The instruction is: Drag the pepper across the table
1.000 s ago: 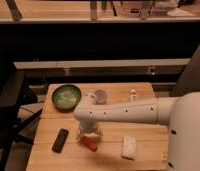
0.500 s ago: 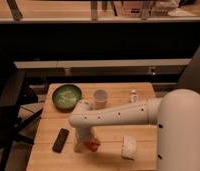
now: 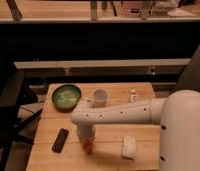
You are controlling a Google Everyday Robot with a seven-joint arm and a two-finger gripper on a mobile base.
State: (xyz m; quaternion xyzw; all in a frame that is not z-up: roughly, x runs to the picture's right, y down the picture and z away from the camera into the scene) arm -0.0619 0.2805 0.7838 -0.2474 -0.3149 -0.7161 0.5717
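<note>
The pepper [image 3: 87, 146] is a small red-orange thing lying on the light wooden table [image 3: 108, 162], near its front edge and left of centre. My gripper [image 3: 86, 138] hangs at the end of the white arm [image 3: 123, 114], which reaches in from the right. It points down right over the pepper and hides the pepper's top. Only the pepper's lower end shows beneath it.
A black remote [image 3: 60, 140] lies just left of the pepper. A white sponge-like block [image 3: 128, 147] lies to its right. A green bowl [image 3: 66, 96], a white cup [image 3: 99, 97] and a small bottle [image 3: 133, 95] stand at the back. A dark chair [image 3: 10, 107] stands left of the table.
The gripper has moved down and slightly sideways over the pepper. The arm's body now fills more of the right side.
</note>
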